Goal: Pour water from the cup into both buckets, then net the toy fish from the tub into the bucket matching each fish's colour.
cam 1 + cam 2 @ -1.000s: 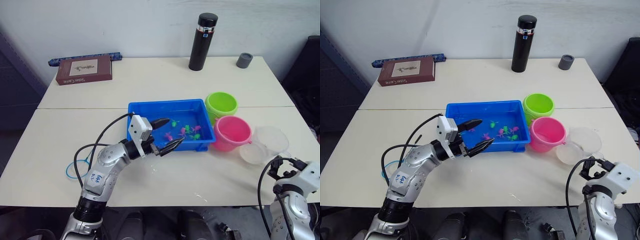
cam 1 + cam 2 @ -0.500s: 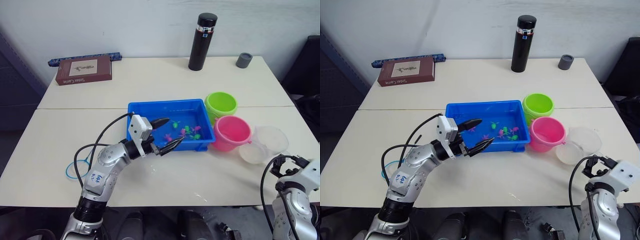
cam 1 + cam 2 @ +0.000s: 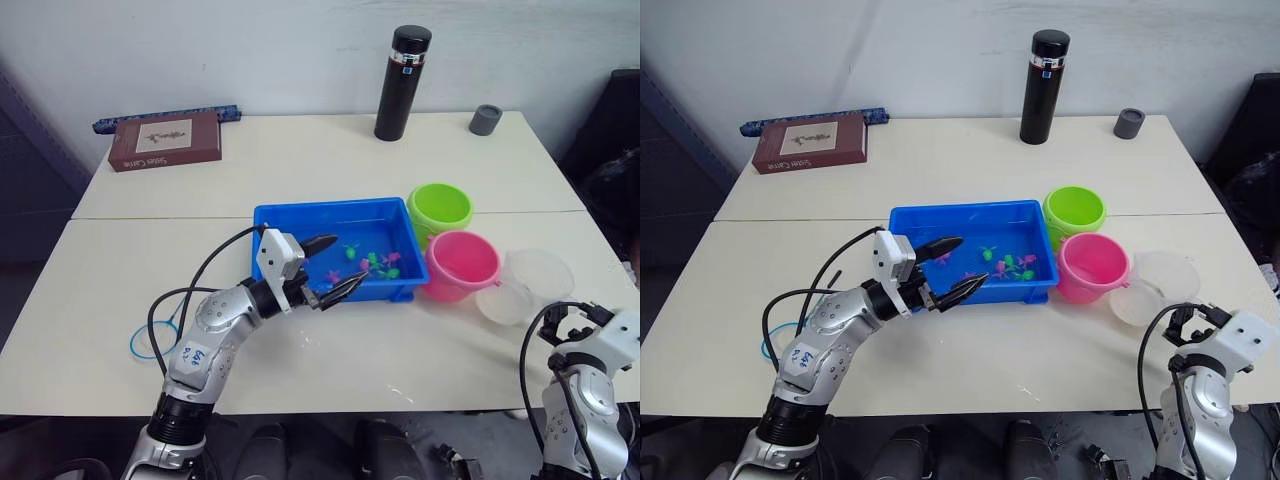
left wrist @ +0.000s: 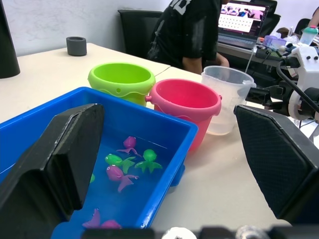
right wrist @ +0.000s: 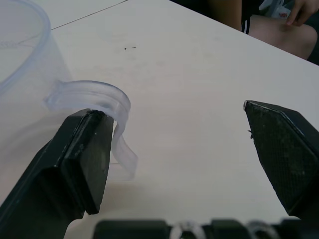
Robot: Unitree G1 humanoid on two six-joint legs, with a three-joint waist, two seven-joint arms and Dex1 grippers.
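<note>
With both pairs of jaws apart, my right gripper [image 5: 174, 164] sits by the cup [image 3: 527, 287] handle at the table's right edge, ready to close for pouring.

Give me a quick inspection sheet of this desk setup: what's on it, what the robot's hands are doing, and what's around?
Surface: pale table, seam across the middle.
Job's things: blue tub with pink and green fish; green bucket and pink bucket beside it; clear cup next to the pink bucket.
Clutter: black flask, grey cup, brown book, blue ring.
Grippers: left gripper open over the tub's near rim; right gripper open, one finger by the cup's handle.
Cables: black cables looped on both arms.
Surroundings: white wall; a seated person, laptop behind.
</note>
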